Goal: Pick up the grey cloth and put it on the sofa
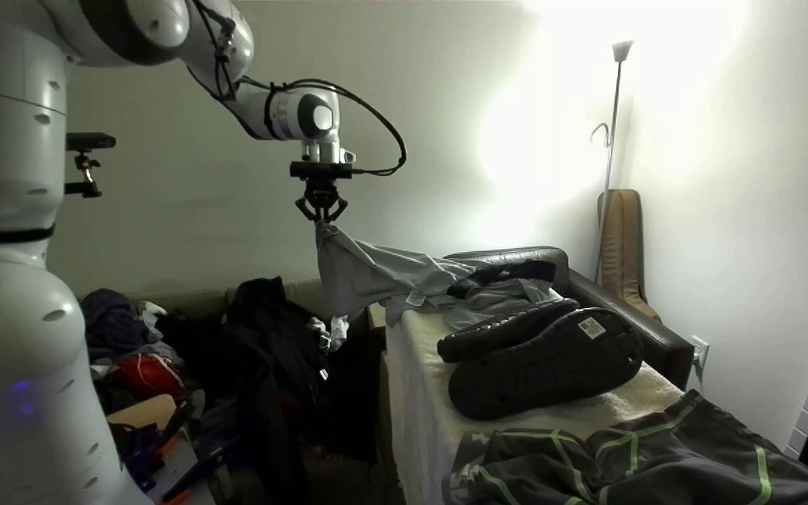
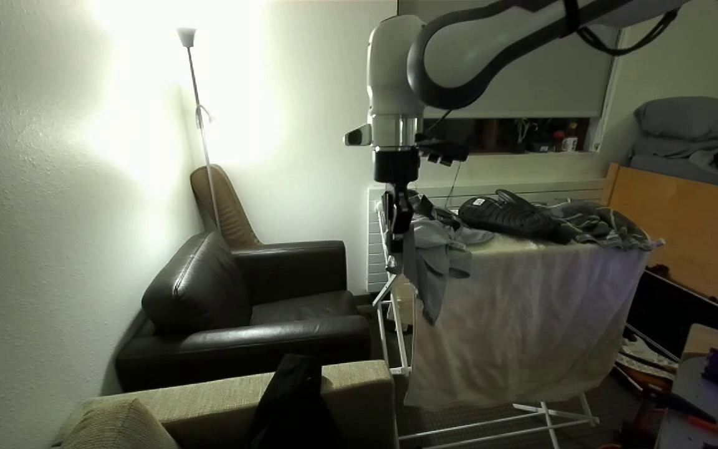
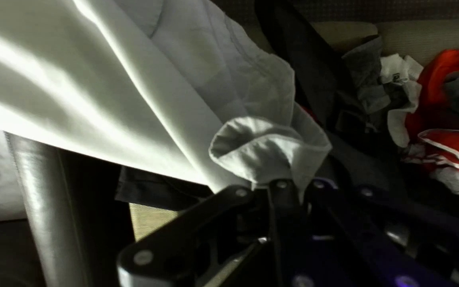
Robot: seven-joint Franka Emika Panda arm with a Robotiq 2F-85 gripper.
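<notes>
Raising the grey cloth [image 1: 390,273] clear of black padded items [image 1: 548,365] before swinging looks wise in an exterior view, one end clamped in the jaws; in an exterior view it spills over the cream towel [image 2: 515,324] near the sofa [image 2: 359,386], which heaped clothes [image 3: 432,87] crowd in the wrist view.

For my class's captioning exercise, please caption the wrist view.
Fingers pinch a fold of stitched grey cloth; red and dark clothes strew the sofa below.
</notes>
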